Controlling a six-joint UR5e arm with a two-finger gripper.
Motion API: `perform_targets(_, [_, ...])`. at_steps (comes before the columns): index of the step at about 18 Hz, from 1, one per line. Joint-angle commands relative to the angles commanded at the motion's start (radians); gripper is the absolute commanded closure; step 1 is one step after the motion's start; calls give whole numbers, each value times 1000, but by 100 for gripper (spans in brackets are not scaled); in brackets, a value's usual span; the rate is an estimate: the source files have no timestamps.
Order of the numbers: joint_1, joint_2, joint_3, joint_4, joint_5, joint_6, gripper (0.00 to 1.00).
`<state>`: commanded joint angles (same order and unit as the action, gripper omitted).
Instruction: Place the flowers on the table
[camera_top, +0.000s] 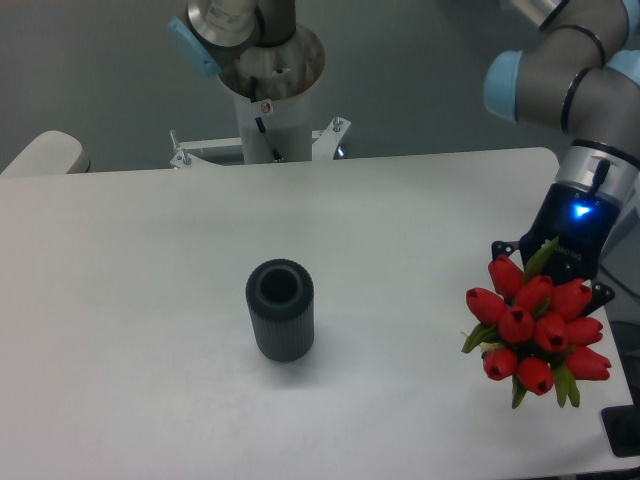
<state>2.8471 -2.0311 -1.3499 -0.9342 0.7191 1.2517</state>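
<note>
holding flowers (535, 330) above table (150, 300) at right edge, well apart from vase (280, 310). gripper (565, 265) hidden behind blooms, we cannot tell grip. we fear bunch rolls off edge if released there.

Red tulip flowers (538, 332) (blooms facing the camera) above white table's (150, 300) right edge

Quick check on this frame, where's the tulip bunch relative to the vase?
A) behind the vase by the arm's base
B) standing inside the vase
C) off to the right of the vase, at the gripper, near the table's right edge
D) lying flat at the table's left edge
C: the flowers sit just below the gripper near the right edge of the table, well apart from the vase, whose opening shows empty.
</note>
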Motion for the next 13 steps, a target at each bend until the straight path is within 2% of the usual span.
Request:
perform_targets(3, [-12, 34, -31, 0, 144, 12, 67])
perform_targets(8, [-18, 69, -104, 2, 281, 60, 67])
perform_targets(11, [-55, 87, -158, 3, 353, 80, 67])
perform_targets(13, [-61, 101, -187, 3, 451, 78, 67])
